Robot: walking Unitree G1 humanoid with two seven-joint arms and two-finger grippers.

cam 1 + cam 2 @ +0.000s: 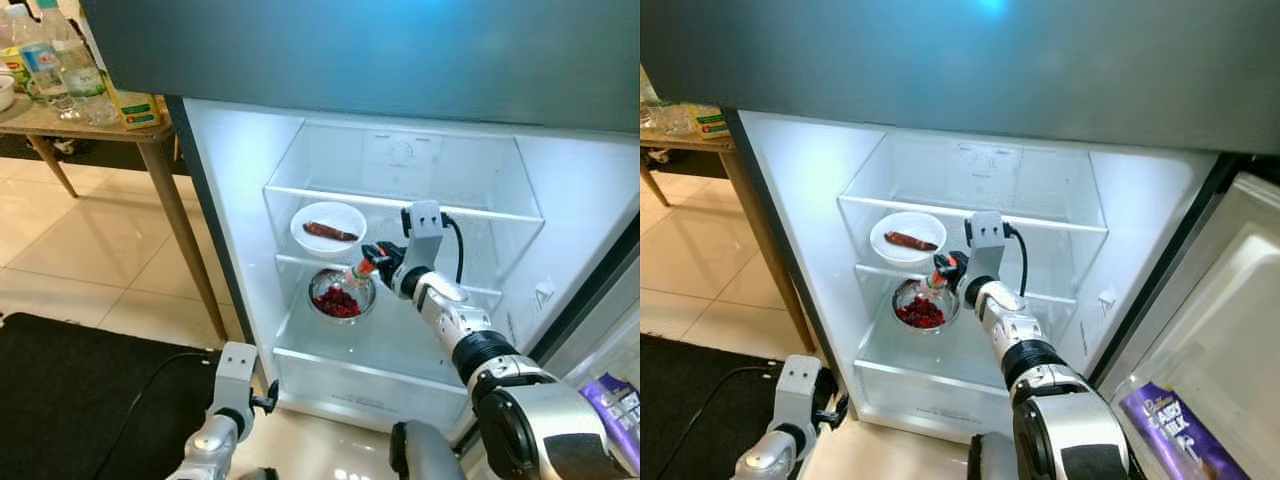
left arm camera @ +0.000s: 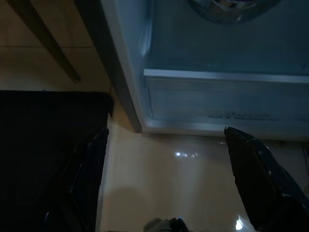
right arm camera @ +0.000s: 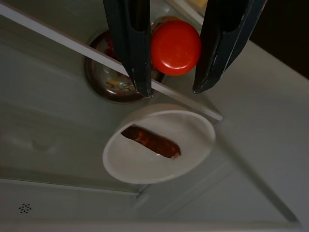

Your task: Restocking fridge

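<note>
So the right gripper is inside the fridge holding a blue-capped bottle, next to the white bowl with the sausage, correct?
Not quite: the cap is red, not blue, as the right wrist view shows. The right gripper is inside the fridge, holding the bottle next to the white bowl with the sausage.

Home kitchen: open fridge [image 1: 400,200], tiled floor [image 1: 90,250], wooden table [image 1: 60,120].

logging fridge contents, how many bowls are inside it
2: a white bowl with a brown piece on the glass shelf, and a metal bowl of red food below it. Others may be hidden.
</note>
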